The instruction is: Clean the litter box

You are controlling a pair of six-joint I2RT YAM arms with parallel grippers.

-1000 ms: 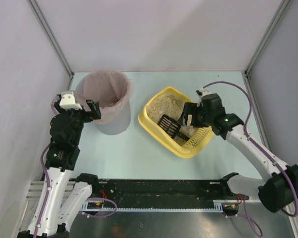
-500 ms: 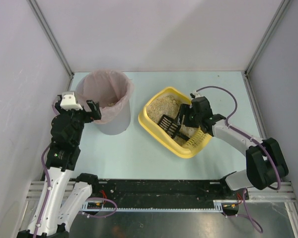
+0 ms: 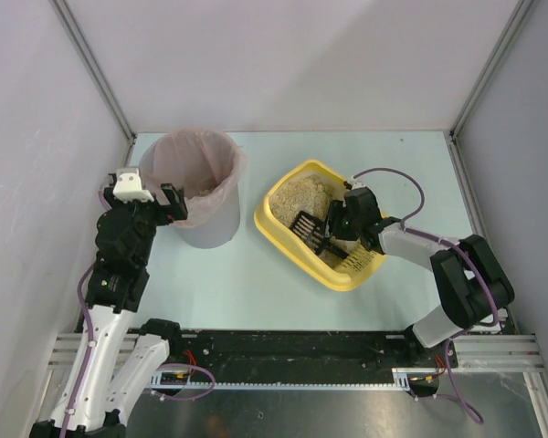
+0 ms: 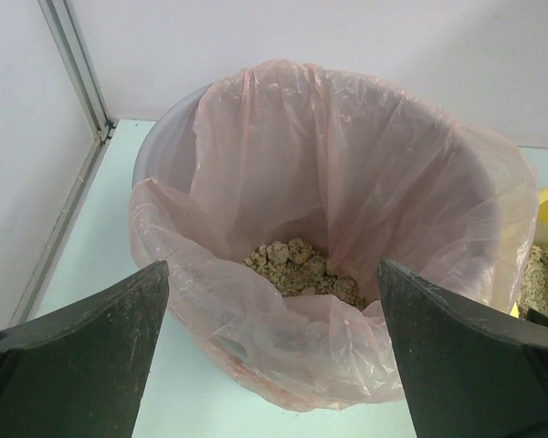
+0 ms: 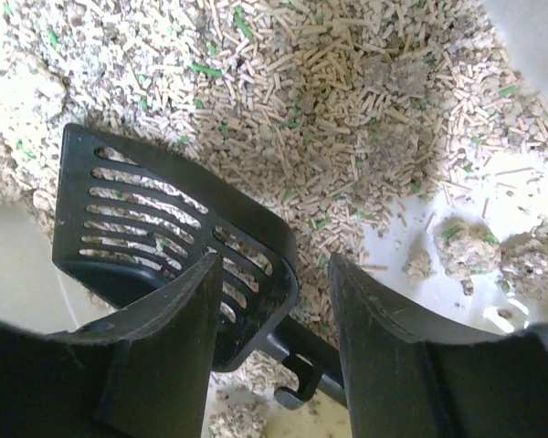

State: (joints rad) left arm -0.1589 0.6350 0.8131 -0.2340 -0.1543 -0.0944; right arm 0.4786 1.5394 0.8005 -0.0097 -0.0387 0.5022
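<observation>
Reaching further in than a second ago, the right gripper (image 5: 274, 266) is narrowing its jaws, which are standing apart on either side of the black scoop's (image 5: 164, 201) handle end without clamping it. The scoop is lying on the litter in the litter box (image 3: 267, 228), which is sitting just right of the grey bin (image 3: 210, 233). At the bin's left rim, the left gripper (image 4: 274, 274) is hovering with jaws spread wide.

Between right gripper (image 5: 274, 269) fingers: handle end of the black slotted plastic scoop (image 5: 164, 210)
Beyond its tips: beige litter (image 5: 347, 91), clumps (image 5: 466, 246) rightward
Ahead of left gripper (image 4: 272, 269): tall grey round bin with pink liner (image 4: 347, 164); bare table (image 4: 100, 246) leftward
</observation>
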